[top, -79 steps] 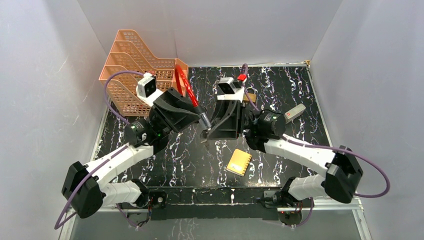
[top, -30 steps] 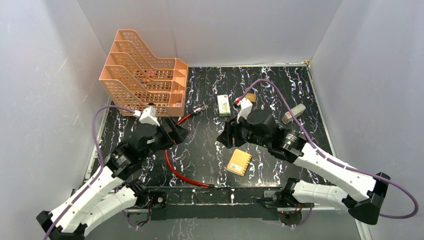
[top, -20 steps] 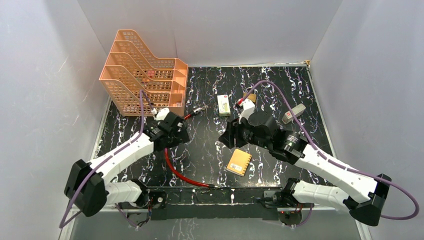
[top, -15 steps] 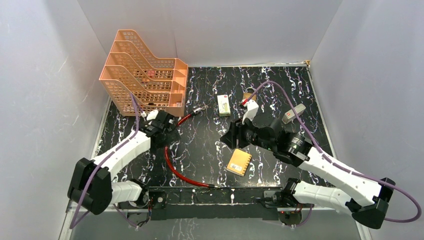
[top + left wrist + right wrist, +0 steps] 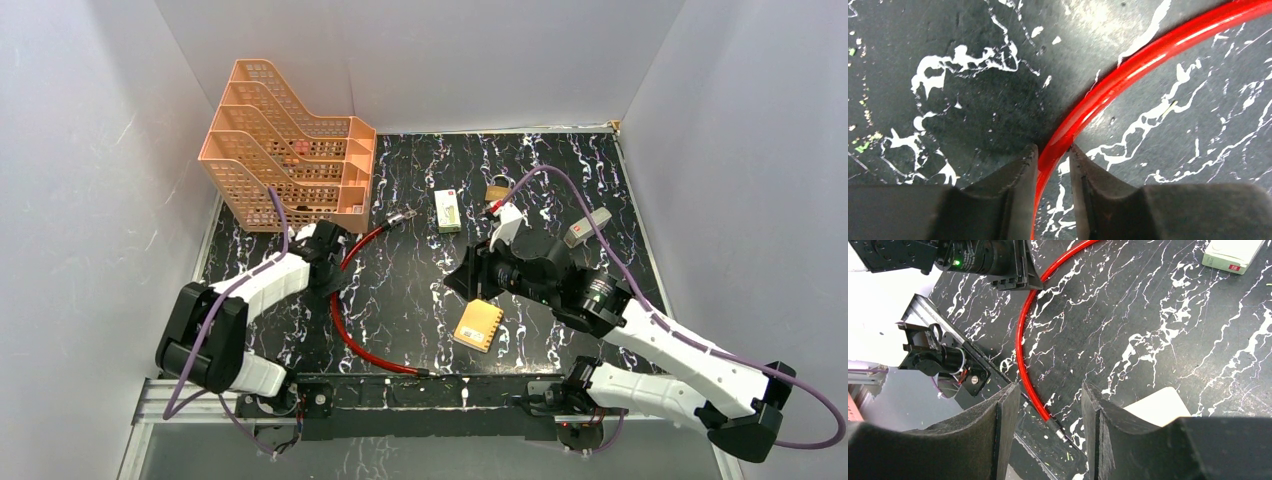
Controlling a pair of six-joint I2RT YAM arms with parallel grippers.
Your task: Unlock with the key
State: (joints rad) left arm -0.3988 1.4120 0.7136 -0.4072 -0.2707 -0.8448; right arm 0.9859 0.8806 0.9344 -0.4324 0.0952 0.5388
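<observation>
Left wrist view is showing the left gripper [image 5: 1053, 148] pinching the cable [image 5: 1148, 60]. The right gripper [image 5: 1050, 387] is hanging wide and empty. The padlock [image 5: 496, 190] is lying far back, and the key is evading sight, but the cable lock is lying open, so unlocking is looking done.

A padlock [image 5: 495, 191] is seen in the top view only. It is small and brass-coloured, and it is laid flat on the black marbled table [image 5: 570, 165], toward the far side and right of centre. It is found near a white box [image 5: 447, 210], to that box's right and apart from it. Its shackle is too small for its state to be told. The key cannot be made out in any view.
</observation>
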